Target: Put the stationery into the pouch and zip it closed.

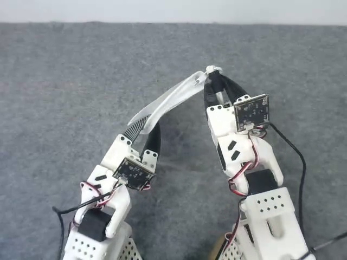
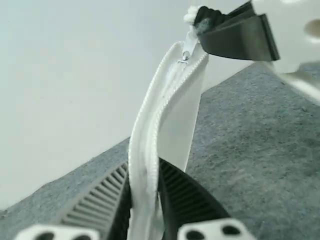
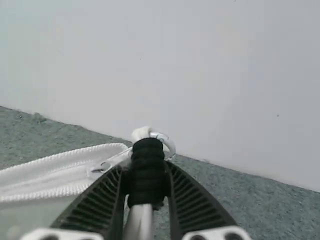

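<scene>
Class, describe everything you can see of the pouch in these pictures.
The pouch is pale, translucent, soft-looking plastic with a white zip along one edge. It hangs stretched in the air above the grey table, one end clamped in the left gripper, the other, at the zip slider, in the right gripper.

My left hand (image 1: 144, 131) grips the pouch's (image 1: 173, 97) near end, my right hand (image 1: 213, 78) its far end, further back and rightward. The pouch spans between them, above the counter (image 1: 65, 81).
</scene>
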{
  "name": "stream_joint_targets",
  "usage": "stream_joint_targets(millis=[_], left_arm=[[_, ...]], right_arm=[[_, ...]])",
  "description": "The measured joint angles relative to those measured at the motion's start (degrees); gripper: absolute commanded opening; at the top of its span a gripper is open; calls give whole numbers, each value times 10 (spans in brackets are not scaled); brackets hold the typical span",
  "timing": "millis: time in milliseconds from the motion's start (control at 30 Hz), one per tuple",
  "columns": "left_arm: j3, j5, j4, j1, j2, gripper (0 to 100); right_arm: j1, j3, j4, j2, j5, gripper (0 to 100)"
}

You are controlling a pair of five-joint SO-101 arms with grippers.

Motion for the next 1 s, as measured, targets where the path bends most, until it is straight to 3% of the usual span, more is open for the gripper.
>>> stream_joint_targets(millis=[100, 267, 500, 733, 1000], left_arm=[[4, 0, -10, -2, 0, 40], [4, 0, -11, -4, 0, 194], [28, 0, -13, -22, -1, 250], [22, 37, 33, -18, -1, 291], [-51, 70, 124, -18, -1, 292]], right_arm=[[0, -4, 8, 0, 3, 6], [-14, -9, 20, 0, 25, 6], [-23, -26, 20, 28, 73, 14], [-51, -47, 83, 29, 100, 281], [-56, -40, 155, -36, 101, 249]])
